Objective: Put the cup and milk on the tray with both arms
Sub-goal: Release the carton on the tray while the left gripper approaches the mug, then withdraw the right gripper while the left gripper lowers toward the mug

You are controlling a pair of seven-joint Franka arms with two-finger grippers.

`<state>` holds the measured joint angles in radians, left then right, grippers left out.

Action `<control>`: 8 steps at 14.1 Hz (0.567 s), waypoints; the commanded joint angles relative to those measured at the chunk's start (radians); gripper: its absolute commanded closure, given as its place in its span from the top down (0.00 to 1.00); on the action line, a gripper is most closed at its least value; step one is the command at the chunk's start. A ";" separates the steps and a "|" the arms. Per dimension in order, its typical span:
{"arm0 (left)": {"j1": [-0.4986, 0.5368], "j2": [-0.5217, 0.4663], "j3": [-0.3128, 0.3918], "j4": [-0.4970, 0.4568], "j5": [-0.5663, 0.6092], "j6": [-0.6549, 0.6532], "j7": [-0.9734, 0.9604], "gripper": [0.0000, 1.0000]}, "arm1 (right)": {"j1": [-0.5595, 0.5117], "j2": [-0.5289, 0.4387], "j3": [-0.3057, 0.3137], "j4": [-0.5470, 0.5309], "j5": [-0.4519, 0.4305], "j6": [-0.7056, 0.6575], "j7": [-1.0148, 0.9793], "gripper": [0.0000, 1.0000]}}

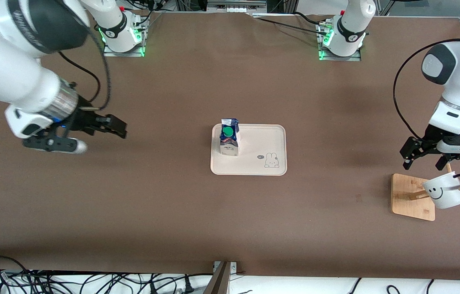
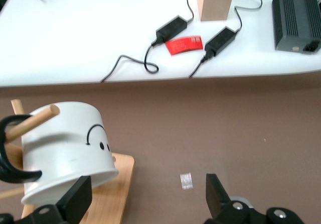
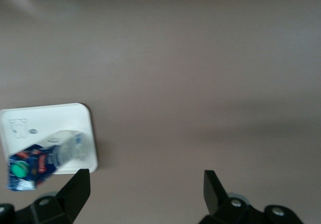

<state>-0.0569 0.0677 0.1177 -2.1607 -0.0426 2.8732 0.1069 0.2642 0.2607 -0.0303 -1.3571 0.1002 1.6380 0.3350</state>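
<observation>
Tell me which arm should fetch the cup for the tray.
Left. The left gripper hangs open right beside the cup on its wooden rack. The right gripper, also open, is at the table's other end, past the tray, where the milk already stands.

Worktop (image 1: 172, 212): matt brown covering. Cup (image 1: 444, 192): glossy white ceramic. Rack (image 1: 411, 198): smooth pale wood. Tray (image 1: 254, 163): smooth cream plastic. Milk (image 1: 230, 139): printed carton, green plastic cap.
</observation>
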 commanded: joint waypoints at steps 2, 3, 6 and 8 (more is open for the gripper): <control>0.012 -0.054 0.002 -0.112 0.004 0.153 0.004 1.00 | -0.039 -0.222 0.011 -0.268 -0.062 0.016 -0.093 1.00; 0.020 -0.057 0.002 -0.126 0.004 0.185 0.004 1.00 | -0.039 -0.244 -0.005 -0.289 -0.069 0.014 -0.105 1.00; 0.028 -0.088 0.002 -0.238 0.004 0.369 0.002 1.00 | -0.037 -0.245 -0.045 -0.283 -0.077 -0.003 -0.165 1.00; 0.028 -0.082 0.004 -0.318 0.004 0.539 0.002 1.00 | -0.039 -0.241 -0.065 -0.280 -0.080 0.005 -0.191 1.00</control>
<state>-0.0289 0.0223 0.1200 -2.3839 -0.0426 3.3026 0.1063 0.2316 0.0313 -0.0852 -1.6184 0.0315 1.6335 0.1782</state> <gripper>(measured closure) 0.000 0.000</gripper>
